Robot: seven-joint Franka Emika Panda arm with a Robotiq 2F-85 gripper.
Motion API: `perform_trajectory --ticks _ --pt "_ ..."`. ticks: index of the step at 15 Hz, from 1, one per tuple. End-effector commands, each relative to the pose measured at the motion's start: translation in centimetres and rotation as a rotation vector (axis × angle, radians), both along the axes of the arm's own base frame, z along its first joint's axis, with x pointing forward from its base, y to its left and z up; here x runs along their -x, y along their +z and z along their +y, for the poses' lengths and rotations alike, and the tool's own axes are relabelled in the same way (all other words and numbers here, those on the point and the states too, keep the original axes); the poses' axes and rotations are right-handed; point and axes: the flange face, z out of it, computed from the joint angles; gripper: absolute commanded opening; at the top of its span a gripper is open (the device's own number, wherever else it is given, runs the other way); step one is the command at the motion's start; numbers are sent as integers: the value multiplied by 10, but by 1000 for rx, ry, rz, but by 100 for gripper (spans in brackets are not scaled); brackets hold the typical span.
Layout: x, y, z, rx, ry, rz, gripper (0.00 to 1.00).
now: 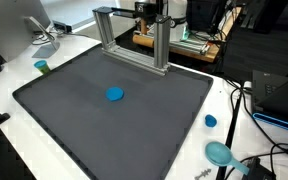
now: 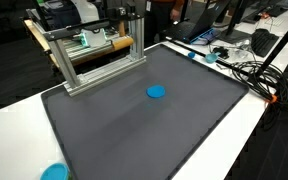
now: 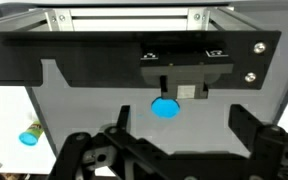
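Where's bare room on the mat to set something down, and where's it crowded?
Most of the grey mat is bare: all around the blue disc, between the metal frame and the near edge. Crowded: the white strip beside the cables, with a small blue cap and teal dish.

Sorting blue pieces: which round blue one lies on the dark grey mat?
The flat blue disc at its middle; the small blue cap and pale blue dish lie on the white table.
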Motion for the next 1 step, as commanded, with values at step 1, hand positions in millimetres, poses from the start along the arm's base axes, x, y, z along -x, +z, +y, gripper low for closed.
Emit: perform_trajectory --ticks 1 --pt "7 12 3 10 6 -35 100"
